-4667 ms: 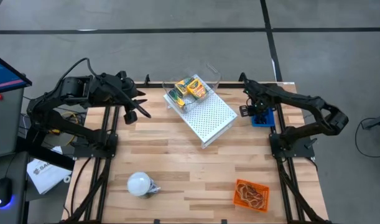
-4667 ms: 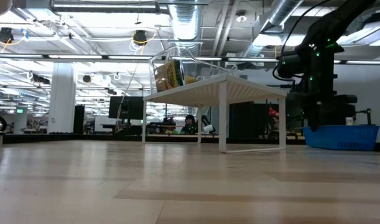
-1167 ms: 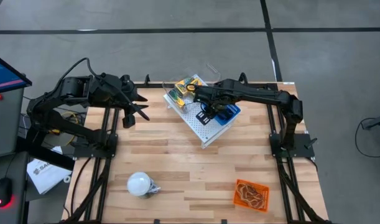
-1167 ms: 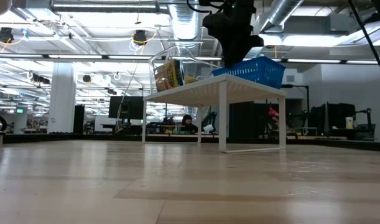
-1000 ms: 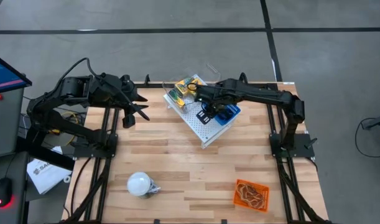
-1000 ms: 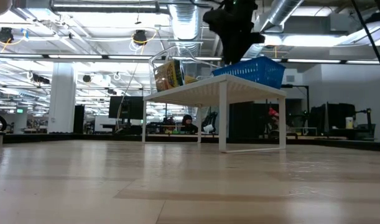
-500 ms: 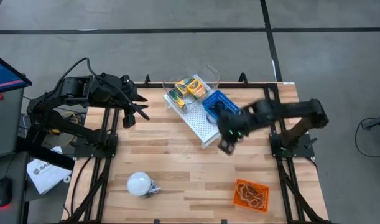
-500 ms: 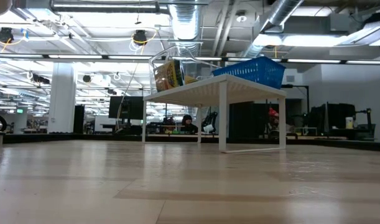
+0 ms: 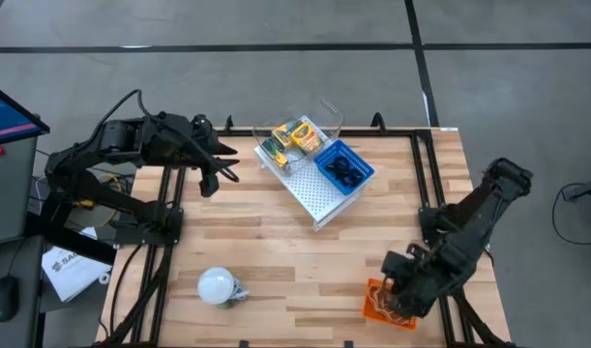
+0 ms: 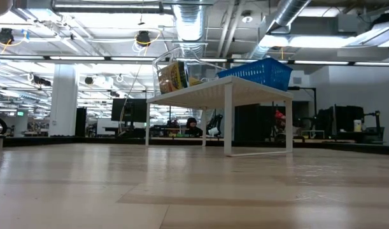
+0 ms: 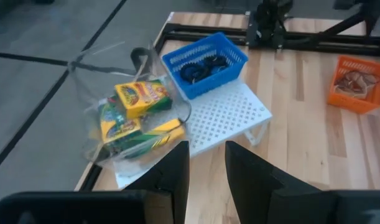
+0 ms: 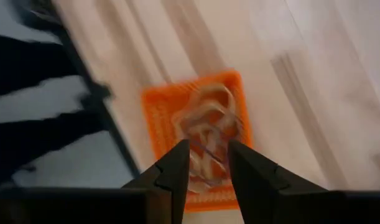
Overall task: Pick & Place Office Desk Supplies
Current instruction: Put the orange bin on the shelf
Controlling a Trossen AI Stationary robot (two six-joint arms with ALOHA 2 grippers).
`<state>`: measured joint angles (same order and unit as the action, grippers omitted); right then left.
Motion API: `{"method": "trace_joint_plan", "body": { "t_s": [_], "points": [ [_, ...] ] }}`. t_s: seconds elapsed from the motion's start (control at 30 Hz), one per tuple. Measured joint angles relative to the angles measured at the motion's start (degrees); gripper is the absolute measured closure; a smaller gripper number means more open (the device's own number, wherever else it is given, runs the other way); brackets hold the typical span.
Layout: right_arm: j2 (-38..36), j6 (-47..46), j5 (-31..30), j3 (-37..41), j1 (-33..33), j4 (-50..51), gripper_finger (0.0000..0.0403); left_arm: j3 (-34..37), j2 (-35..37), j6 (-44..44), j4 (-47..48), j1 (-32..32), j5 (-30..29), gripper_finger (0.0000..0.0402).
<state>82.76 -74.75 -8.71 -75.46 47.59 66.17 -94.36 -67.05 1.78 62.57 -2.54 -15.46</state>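
Note:
Yellow-and-green crayon boxes [image 9: 295, 137] [image 11: 137, 109] lie in a clear plastic wrap on the far end of the white perforated stand [image 9: 324, 191]. A blue basket [image 9: 345, 166] [image 11: 205, 61] holding small black rings [image 11: 202, 68] stands on the stand beside them. An orange basket [image 12: 199, 134] [image 11: 356, 84] with tan rubber-band loops [image 12: 205, 121] sits at the table's near right corner. My right gripper [image 12: 208, 158] [image 9: 397, 290] hovers above it, pointing down, open, with nothing between its fingers. My left gripper [image 11: 207, 155] [image 9: 221, 172] waits open at the far left, raised.
A white rounded bulb-like object [image 9: 218, 285] lies near the table's front left. The arms' black frame rails [image 9: 426, 184] run along both table sides. Bare wood lies between the white stand and the front edge.
My right gripper has left the blue basket standing on the white stand. It has swung fast toward the table's near right corner, rolling its wrist and dropping a little, and now hangs over the orange basket.

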Motion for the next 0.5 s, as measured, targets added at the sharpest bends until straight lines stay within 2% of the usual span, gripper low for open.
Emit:
{"method": "trace_joint_plan", "body": {
  "t_s": [0.1,0.3,0.4,0.5],
  "points": [
    [-0.4,-3.8,-0.2,5.1,2.2,-1.7,0.029,0.0,-0.9,0.0,0.0,1.4,0.0,0.0309],
    [-1.0,-9.8,-0.1,13.8,3.5,-14.3,0.0254,0.0,-2.7,0.3,1.6,6.0,-1.3,0.0309],
    [0.0,-8.9,1.6,14.9,2.6,-13.3,0.0231,0.1,-2.6,0.7,5.2,8.3,-3.2,0.0309],
    [0.3,-2.2,4.8,15.0,-0.1,-12.1,0.021,0.1,-1.7,2.1,7.5,10.7,-3.3,0.0309]
  ]
}}
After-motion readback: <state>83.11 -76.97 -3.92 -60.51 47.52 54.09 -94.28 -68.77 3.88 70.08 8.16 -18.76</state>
